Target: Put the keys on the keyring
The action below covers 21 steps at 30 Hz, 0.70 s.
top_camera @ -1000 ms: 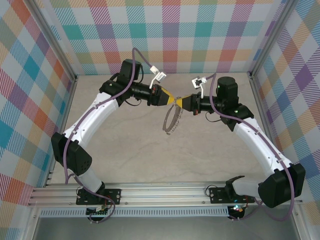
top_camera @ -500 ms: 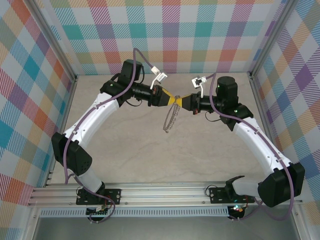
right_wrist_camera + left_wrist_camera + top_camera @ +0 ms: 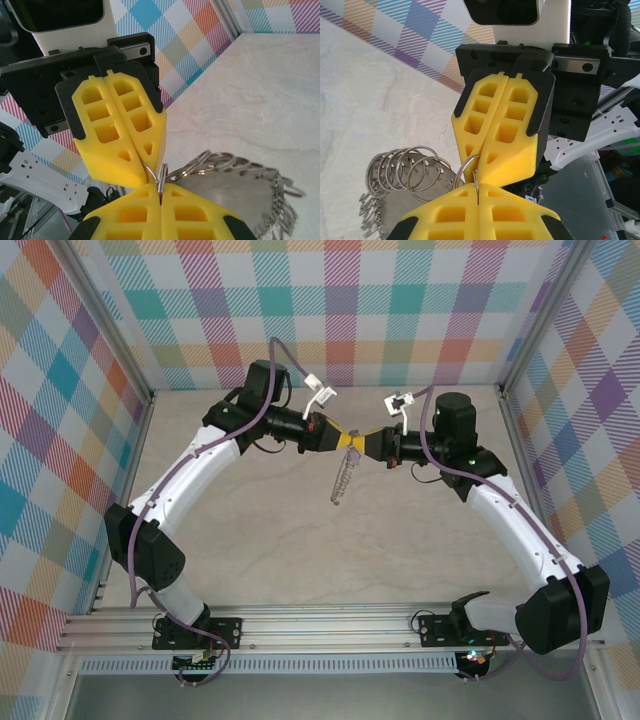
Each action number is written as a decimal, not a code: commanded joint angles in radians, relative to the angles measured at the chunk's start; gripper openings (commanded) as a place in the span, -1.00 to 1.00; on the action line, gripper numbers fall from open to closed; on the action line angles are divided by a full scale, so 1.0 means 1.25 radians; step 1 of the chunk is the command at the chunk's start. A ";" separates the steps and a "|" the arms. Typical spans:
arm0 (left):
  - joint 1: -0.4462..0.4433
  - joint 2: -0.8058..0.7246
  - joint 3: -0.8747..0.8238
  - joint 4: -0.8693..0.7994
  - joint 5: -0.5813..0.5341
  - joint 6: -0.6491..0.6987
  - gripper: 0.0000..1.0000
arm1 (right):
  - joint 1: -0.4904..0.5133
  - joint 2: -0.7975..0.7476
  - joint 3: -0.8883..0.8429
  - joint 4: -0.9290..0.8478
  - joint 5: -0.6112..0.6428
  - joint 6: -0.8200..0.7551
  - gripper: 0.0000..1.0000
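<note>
Over the far middle of the table (image 3: 250,550) the two arms meet tip to tip. The left gripper (image 3: 345,439) has its yellow fingers pressed together, and so does the right gripper (image 3: 360,442). Each one pinches the thin wire of the upper ring (image 3: 468,167), from the left and from the right. The keyring (image 3: 342,480) hangs down from this point toward the near side, as a narrow bundle of silver loops in the air, well above the surface.

I think the danger here is the grip itself. The wire is very thin and the soft pads hold only a small piece of it. If one arm pulls away or turns a little too much, the ring can slide out of one pinch. The whole bundle would then swing, or drop on the table. Too strong a pull could also bend the ring open.
</note>
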 commanded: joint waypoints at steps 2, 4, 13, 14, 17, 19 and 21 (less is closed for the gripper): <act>-0.018 -0.023 -0.017 0.041 -0.018 -0.002 -1.00 | -0.058 -0.031 -0.040 0.079 -0.005 0.052 -0.46; -0.017 -0.032 -0.026 0.060 -0.021 -0.006 -1.00 | -0.098 -0.063 -0.082 0.133 -0.021 0.099 -0.29; -0.017 -0.044 -0.043 0.121 -0.020 -0.042 -1.00 | -0.133 -0.125 -0.145 0.258 -0.063 0.210 -0.19; -0.017 -0.050 -0.050 0.138 -0.022 -0.052 -1.00 | -0.133 -0.126 -0.154 0.288 -0.067 0.232 -0.18; -0.017 -0.067 -0.073 0.192 -0.030 -0.085 -1.00 | -0.132 -0.130 -0.178 0.377 -0.067 0.293 -0.15; -0.017 -0.082 -0.093 0.248 -0.042 -0.112 -1.00 | -0.131 -0.132 -0.194 0.429 -0.060 0.327 -0.12; -0.017 -0.100 -0.122 0.311 -0.057 -0.146 -1.00 | -0.126 -0.132 -0.205 0.466 -0.050 0.346 -0.12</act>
